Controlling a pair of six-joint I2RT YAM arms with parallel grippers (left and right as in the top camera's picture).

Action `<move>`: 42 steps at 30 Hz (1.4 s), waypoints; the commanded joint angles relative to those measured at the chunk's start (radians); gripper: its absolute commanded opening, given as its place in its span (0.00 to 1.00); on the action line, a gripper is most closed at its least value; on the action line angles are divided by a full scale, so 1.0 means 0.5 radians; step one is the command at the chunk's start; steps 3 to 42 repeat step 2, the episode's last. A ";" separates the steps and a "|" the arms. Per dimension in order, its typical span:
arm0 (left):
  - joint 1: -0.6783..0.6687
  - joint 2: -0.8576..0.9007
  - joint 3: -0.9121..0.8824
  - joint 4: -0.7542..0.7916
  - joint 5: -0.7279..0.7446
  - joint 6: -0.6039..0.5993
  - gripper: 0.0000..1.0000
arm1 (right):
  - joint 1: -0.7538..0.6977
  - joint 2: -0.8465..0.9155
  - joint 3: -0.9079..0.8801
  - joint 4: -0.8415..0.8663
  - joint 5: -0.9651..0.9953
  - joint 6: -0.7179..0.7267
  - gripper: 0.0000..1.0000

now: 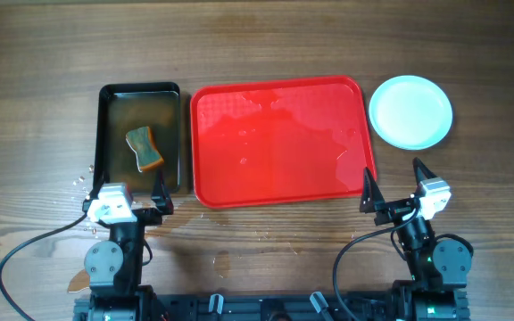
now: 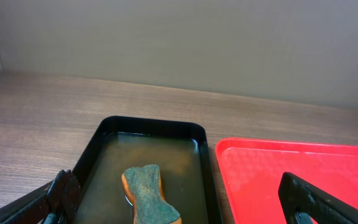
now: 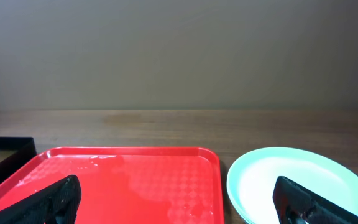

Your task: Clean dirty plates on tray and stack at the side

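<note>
Red tray [image 1: 279,143] wet but bare, plates [image 1: 410,111] stacked just right of it and look clean, sponge [image 1: 144,148] in black tray [image 1: 141,87], left gripper [image 1: 126,180] and right gripper [image 1: 392,169] both wide open, empty, so probably done.

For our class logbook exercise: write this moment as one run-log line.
red tray: no plates, wet | plates: right of tray | sponge: in black tray | left end effector: open | right end effector: open

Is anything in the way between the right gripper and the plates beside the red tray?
Nothing visible. The open right gripper faces the plates across bare table. The tray lies to its left, off that line.
</note>
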 commanded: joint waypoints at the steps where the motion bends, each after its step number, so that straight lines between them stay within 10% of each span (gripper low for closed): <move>1: 0.005 -0.021 -0.013 0.005 0.031 0.039 1.00 | 0.007 -0.016 -0.002 0.007 -0.033 -0.036 1.00; 42: 0.005 -0.021 -0.013 0.005 0.031 0.039 1.00 | 0.007 -0.016 -0.002 0.007 -0.033 -0.036 1.00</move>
